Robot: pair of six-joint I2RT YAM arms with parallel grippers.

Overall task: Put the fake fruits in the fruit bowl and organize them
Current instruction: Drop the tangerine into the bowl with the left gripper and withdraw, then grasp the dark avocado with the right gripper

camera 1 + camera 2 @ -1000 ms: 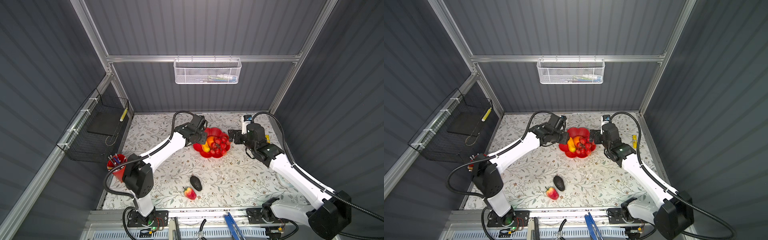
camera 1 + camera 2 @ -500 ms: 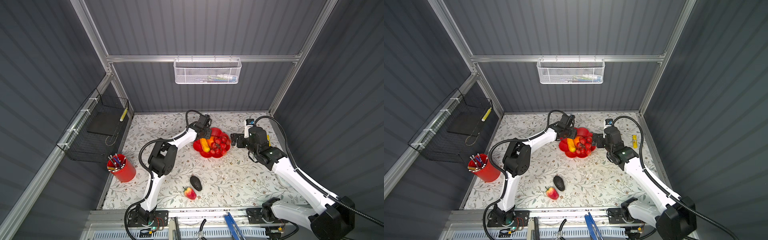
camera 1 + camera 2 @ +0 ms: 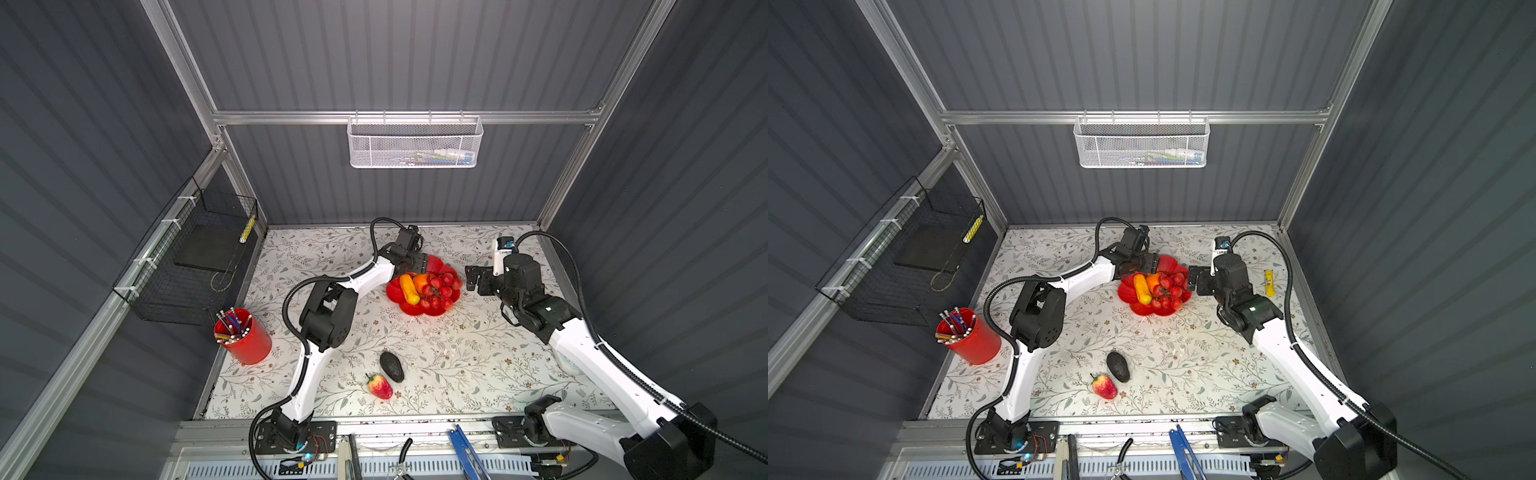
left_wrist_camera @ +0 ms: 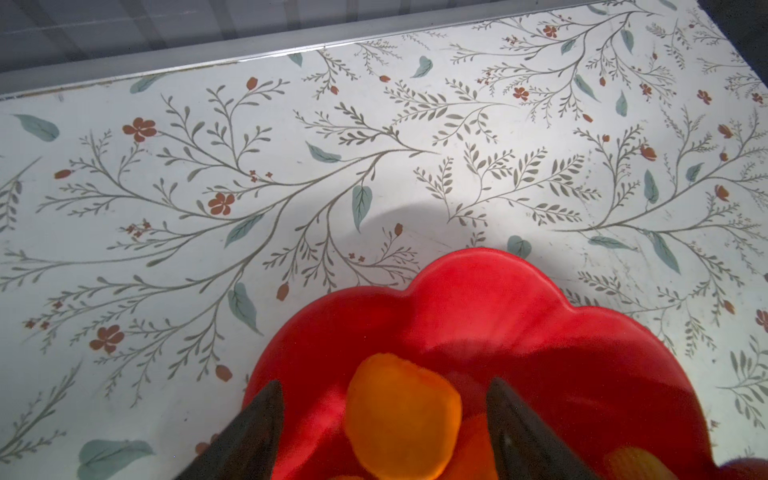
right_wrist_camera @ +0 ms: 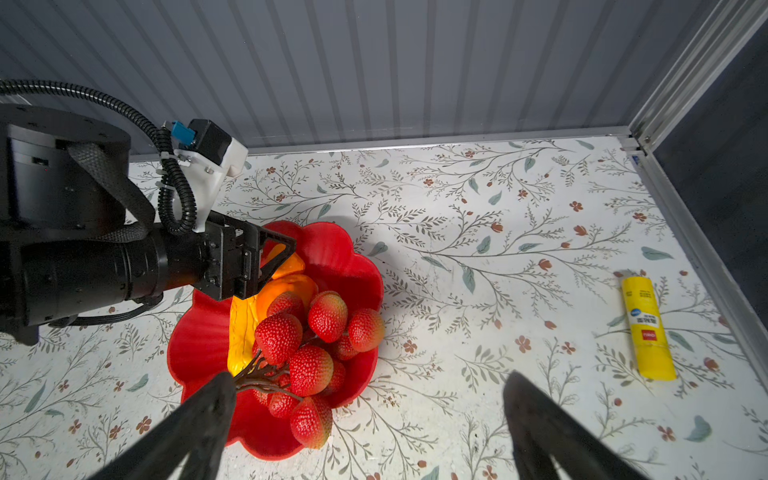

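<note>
The red flower-shaped fruit bowl [image 3: 434,262] [image 3: 1144,311] holds a yellow oblong fruit [image 3: 408,289], a red strawberry-like berry bunch [image 3: 441,291] [image 5: 316,336] and orange fruit [image 3: 420,282]. My left gripper [image 3: 417,266] [image 4: 383,384] hovers open over the bowl's back edge. A small orange [image 4: 403,419] lies in the bowl between its fingers, with a gap on each side. My right gripper [image 3: 473,280] [image 5: 370,377] stands open and empty just right of the bowl. The dark avocado [image 3: 392,365] and red strawberry [image 3: 380,386] lie side by side near the table's front.
A red pen cup [image 3: 243,336] stands at the left edge below a black wire basket [image 3: 195,257]. A small yellow tube [image 3: 1269,282] [image 5: 646,328] lies by the right wall. A white mesh basket [image 3: 415,143] hangs on the back wall.
My left gripper has swung over the back of the bowl and opened from shut, leaving the small orange in the bowl. My right gripper has drawn back a little to the right.
</note>
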